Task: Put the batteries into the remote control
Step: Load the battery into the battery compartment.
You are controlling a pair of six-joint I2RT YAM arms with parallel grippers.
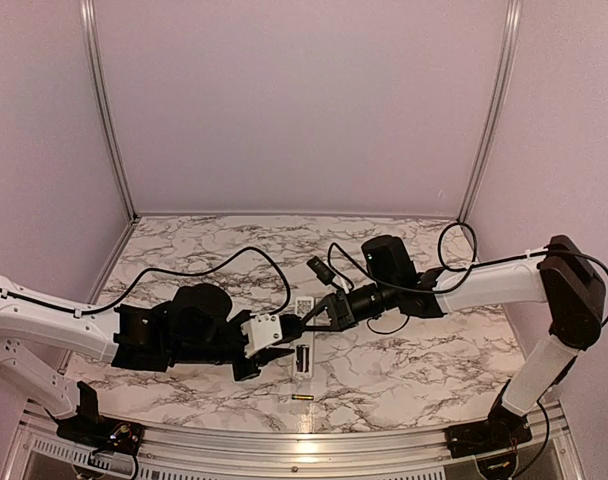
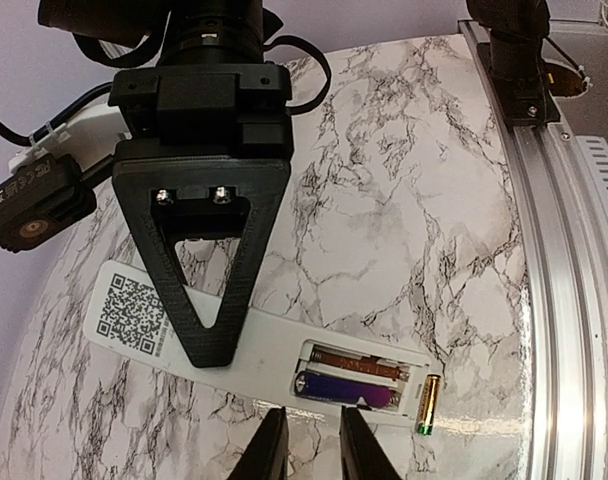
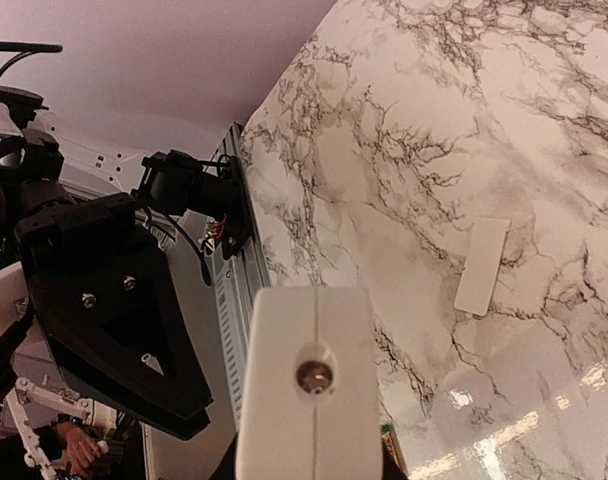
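Remote [image 2: 274,345] compartment [image 2: 362,363] holds dark batt [image 2: 346,390], gold batt [image 2: 430,403] beside; L tool [image 2: 314,445] slightly spread, R tool [image 2: 209,352] can't tell.

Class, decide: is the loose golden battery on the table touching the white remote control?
Apart. The top external view shows bare table between the golden battery and the remote control.

Marble-look tabletop [image 1: 404,370], white with dark grey veins, glossy, with warm glare patches [image 3: 484,440] where the light hits near the front edge. Plain pale lilac wall panels [image 1: 304,100] close it in at the back and both sides, held by two aluminium uprights [image 1: 106,110] that lean outward toward the top. A ribbed aluminium rail [image 1: 304,445] runs along the near edge of the tabletop; even indoor light, source not in view.
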